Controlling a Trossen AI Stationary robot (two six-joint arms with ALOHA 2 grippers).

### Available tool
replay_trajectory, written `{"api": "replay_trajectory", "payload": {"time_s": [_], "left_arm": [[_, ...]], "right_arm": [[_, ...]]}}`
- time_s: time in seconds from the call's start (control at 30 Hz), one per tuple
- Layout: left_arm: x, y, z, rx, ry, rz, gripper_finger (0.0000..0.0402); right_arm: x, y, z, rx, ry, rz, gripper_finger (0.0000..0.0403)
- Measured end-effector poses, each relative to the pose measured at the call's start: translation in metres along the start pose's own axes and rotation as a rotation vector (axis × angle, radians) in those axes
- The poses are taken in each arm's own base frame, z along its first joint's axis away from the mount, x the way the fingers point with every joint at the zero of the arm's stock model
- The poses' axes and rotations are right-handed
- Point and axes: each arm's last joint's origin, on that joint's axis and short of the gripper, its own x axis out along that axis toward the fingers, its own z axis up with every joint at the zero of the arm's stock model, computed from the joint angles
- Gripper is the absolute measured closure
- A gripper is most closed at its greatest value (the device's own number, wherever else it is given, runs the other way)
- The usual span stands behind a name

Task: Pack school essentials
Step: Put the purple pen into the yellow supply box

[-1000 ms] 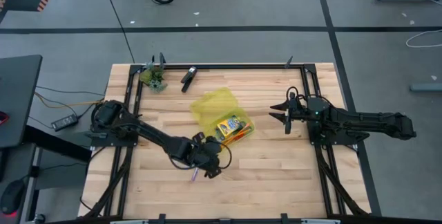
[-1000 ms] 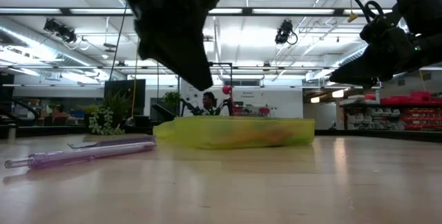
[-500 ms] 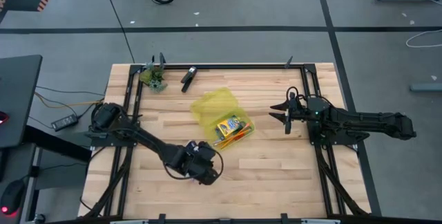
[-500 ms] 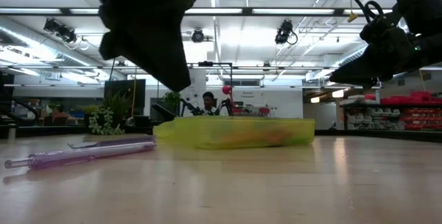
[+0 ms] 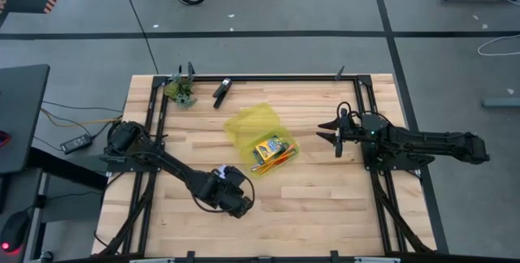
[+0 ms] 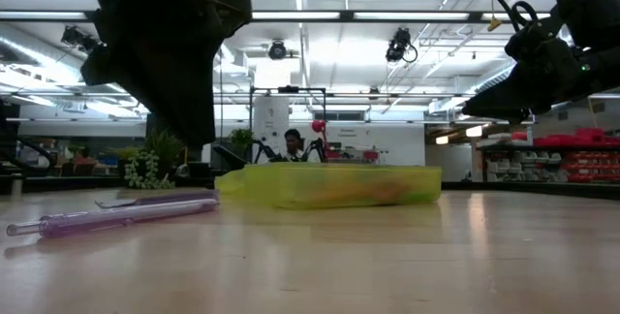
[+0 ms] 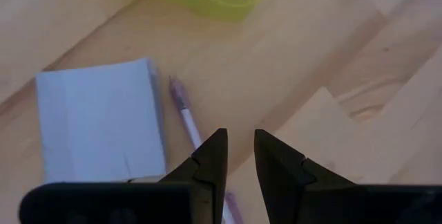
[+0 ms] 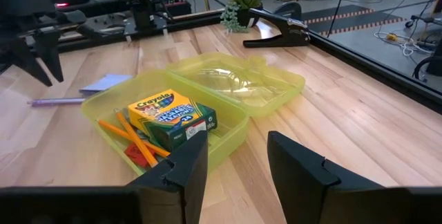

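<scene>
Step in hand: picking up pink pencil (image 7: 185,113), lying on tabletop (image 7: 331,51) beside note pad (image 7: 97,120). Left pincer (image 7: 238,156) above it, gap narrow, empty. Next: widen, drop, grip. Right pincer (image 8: 235,156) idle, apart, nr case (image 8: 238,124).

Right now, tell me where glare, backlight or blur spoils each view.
Low view: bright ceiling lights leave the left gripper a dark silhouette, and the table shows sheen.
Left wrist view: its own fingers look dark.
Right wrist view: the yellow case lid glints.
High view: even, soft shadows.

Translucent glossy plastic case (image 8: 207,106), matt pale wooden table (image 5: 325,198), paper note pad (image 7: 97,120).
</scene>
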Motion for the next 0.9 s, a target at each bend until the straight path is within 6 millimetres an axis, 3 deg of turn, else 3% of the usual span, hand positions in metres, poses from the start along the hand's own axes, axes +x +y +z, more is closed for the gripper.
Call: {"api": "replay_trajectory", "payload": {"time_s": [0.37, 0.73, 0.9], "left_arm": [[0.007, 0.004, -0.005, -0.031, 0.072, 0.048, 0.0318], [0.021, 0.002, -0.012, -0.045, 0.116, 0.068, 0.0249], [0.028, 0.002, -0.015, -0.039, 0.127, 0.082, 0.0243]], "right_arm": [[0.000, 0.000, 0.000, 0.000, 0.000, 0.000, 0.0246], [0.000, 0.000, 0.000, 0.000, 0.005, 0.000, 0.0246], [0.000, 0.000, -0.001, 0.000, 0.007, -0.001, 0.0246]]}}
